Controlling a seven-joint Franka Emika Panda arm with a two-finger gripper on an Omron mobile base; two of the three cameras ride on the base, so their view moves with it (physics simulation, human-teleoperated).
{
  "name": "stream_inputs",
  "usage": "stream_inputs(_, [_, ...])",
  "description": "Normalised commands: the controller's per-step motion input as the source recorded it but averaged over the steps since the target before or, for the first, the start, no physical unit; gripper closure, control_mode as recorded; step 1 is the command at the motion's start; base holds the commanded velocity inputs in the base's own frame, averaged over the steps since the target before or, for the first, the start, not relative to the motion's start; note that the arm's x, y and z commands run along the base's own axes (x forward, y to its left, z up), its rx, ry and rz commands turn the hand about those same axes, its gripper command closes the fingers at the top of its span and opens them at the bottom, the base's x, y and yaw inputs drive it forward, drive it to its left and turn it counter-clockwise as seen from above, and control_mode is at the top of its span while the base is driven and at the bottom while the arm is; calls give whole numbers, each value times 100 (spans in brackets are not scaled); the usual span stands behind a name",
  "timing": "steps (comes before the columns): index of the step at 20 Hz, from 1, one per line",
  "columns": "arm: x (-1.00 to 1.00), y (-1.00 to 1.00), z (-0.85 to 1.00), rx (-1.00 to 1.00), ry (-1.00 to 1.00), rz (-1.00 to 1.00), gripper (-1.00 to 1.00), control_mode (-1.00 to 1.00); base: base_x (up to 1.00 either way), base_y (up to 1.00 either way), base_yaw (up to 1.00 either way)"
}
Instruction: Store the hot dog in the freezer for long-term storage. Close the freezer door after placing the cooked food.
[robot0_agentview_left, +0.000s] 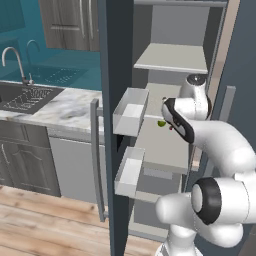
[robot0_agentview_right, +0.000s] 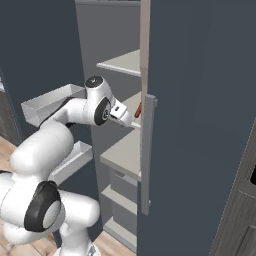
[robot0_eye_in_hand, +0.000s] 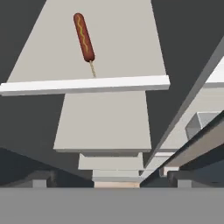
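Note:
The hot dog (robot0_eye_in_hand: 83, 36), a slim reddish-brown sausage with a yellow squiggle and a short stick, lies on a pale grey shelf (robot0_eye_in_hand: 118, 48) inside the freezer (robot0_agentview_left: 172, 57). A bit of the hot dog (robot0_agentview_right: 138, 110) peeks out beside the closed door's edge. My gripper (robot0_eye_in_hand: 113, 180) hangs above and back from the shelf's front lip, open, with nothing between its fingertips (robot0_eye_in_hand: 41, 178). In the right base view the gripper (robot0_agentview_right: 127, 116) points into the freezer at mid-shelf height. The freezer door (robot0_agentview_left: 116, 150) stands open at the left, its white bins (robot0_agentview_left: 131, 111) facing inward.
A small round green fruit (robot0_agentview_left: 161, 123) sits on the shelf below the hot dog's. The other slate-blue door (robot0_agentview_right: 200, 125) is closed, with its grey handle (robot0_agentview_right: 146, 155) close to my wrist. A marble counter with a sink (robot0_agentview_left: 25, 97) lies to the left, past the open door.

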Motion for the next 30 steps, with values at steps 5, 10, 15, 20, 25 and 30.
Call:
stream_inputs(5, [-58,33,9,2,10,8,-100,-100,0,0,0])
stream_inputs(10, [-52,29,7,0,12,7,-100,-100,0,0,0])
stream_inputs(15, [-61,7,4,0,12,6,-100,-100,0,0,0])
stream_inputs(20, [-48,0,7,1,11,0,-100,-100,0,0,0])
stream_inputs(25, [-58,0,5,0,0,3,-100,-100,0,0,0])
stream_inputs(30, [-51,11,1,0,0,0,-100,-100,0,0,0])
